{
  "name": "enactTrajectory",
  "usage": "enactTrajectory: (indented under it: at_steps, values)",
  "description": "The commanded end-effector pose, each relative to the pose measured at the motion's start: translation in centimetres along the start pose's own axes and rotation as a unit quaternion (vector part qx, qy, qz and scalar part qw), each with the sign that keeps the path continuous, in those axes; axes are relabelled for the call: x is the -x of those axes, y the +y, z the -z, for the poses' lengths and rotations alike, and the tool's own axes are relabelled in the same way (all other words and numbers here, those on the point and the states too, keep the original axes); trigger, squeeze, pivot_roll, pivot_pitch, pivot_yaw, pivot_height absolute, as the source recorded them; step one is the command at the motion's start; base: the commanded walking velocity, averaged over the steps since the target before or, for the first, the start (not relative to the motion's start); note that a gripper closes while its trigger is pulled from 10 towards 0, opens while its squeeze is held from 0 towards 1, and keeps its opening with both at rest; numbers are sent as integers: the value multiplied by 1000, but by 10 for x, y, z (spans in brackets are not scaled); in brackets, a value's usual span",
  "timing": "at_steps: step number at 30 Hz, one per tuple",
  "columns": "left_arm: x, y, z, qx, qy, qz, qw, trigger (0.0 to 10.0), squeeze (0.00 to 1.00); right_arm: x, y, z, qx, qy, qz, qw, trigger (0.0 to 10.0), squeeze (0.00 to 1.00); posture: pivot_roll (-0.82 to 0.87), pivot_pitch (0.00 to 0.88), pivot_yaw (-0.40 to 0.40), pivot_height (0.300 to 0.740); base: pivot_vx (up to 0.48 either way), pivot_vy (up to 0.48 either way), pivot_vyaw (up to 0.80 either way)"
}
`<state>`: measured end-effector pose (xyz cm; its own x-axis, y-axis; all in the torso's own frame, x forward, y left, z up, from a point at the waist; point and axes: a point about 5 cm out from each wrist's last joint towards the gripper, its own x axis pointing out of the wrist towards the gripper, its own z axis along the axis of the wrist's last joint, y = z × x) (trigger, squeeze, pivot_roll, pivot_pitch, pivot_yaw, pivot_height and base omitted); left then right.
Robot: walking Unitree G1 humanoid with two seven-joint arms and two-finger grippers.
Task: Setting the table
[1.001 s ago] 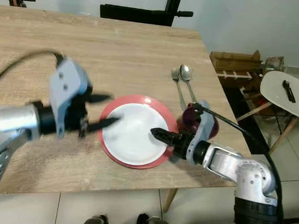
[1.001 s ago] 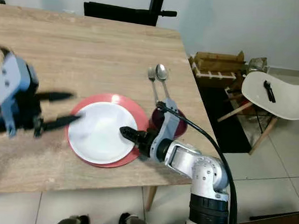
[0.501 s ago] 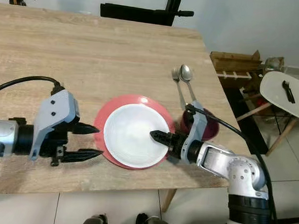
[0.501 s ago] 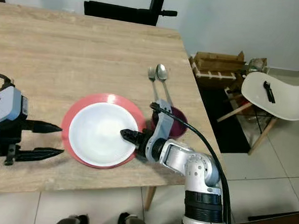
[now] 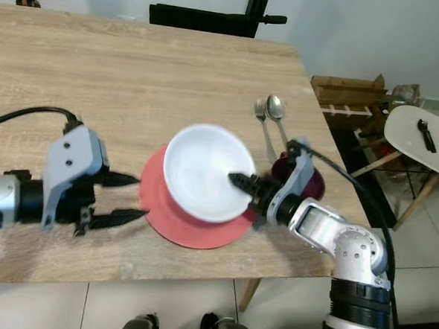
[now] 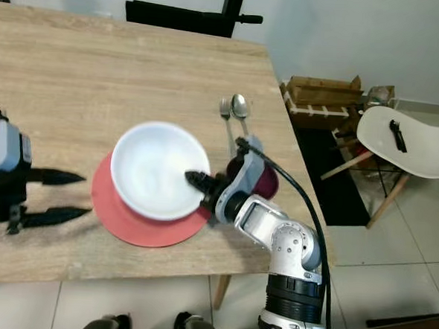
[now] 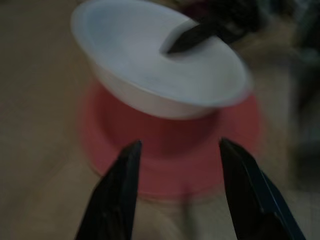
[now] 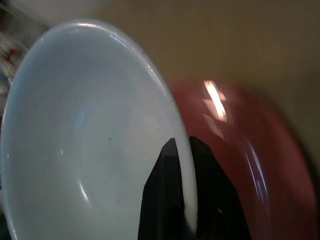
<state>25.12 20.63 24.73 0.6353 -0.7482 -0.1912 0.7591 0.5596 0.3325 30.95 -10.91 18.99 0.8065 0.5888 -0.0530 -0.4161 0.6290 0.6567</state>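
- Risk first: right pincer point(image 6: 196, 179) is clamped on just the rim of the white bowl point(image 6: 158, 170), holding it tilted above the red plate point(image 6: 138, 223); a thin edge grip like that could slip, I reckon, and drop the bowl onto the plate.
- Left pincer point(image 5: 128, 198) hovers just beside the plate, fingers apart, gripping nothing; a nudge could shove the plate along the table point(image 5: 136, 70).
- Bowl looks empty, and the plate carries nothing.
- Dark red bowl point(image 5: 313, 187) sits behind the right wrist, contents hidden; spoon point(image 5: 275, 113) and fork point(image 5: 261, 116) lie beyond.
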Motion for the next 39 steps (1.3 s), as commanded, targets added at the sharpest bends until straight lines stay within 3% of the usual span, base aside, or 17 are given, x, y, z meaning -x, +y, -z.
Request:
enactTrajectory:
  at_steps: [1,4,7,14,15,18,21,30,39]
  values:
    - [2,10,-2,18,-15,-68,997,10000,0,8,13,-14,25,-66,-20,997,10000,0,50,101,-62,740,0,0,0]
    - [0,16,-8,59,-62,-135,987,10000,0,16,32,-18,26,-114,-39,992,10000,0,41,102,-54,740,0,0,0]
    - [-4,18,-9,87,-90,-192,973,10000,0,20,46,-10,20,-127,-54,990,10000,0,36,102,-46,740,0,0,0]
    - [-19,22,-7,121,-114,-262,951,10000,0,24,58,5,29,-119,-83,989,10000,0,20,98,-39,740,0,0,0]
    - [-25,23,-7,130,-114,-285,943,10000,0,26,60,4,41,-132,-84,987,10000,0,19,96,-40,740,0,0,0]
    - [-31,22,-6,133,-110,-302,937,10000,0,28,61,-6,71,-169,-64,981,10000,0,19,96,-40,740,0,0,0]
    - [-35,20,-3,136,-105,-316,933,10000,0,31,54,-21,120,-220,2,968,10000,0,0,91,-34,740,0,0,0]
    - [-43,11,9,145,-76,-333,929,10000,0,32,24,-28,177,-254,126,942,10000,0,-12,85,-16,740,0,0,0]
    - [-51,15,13,152,-73,-348,922,10000,0,33,7,-29,211,-266,172,925,10000,0,-16,68,-10,740,0,0,0]
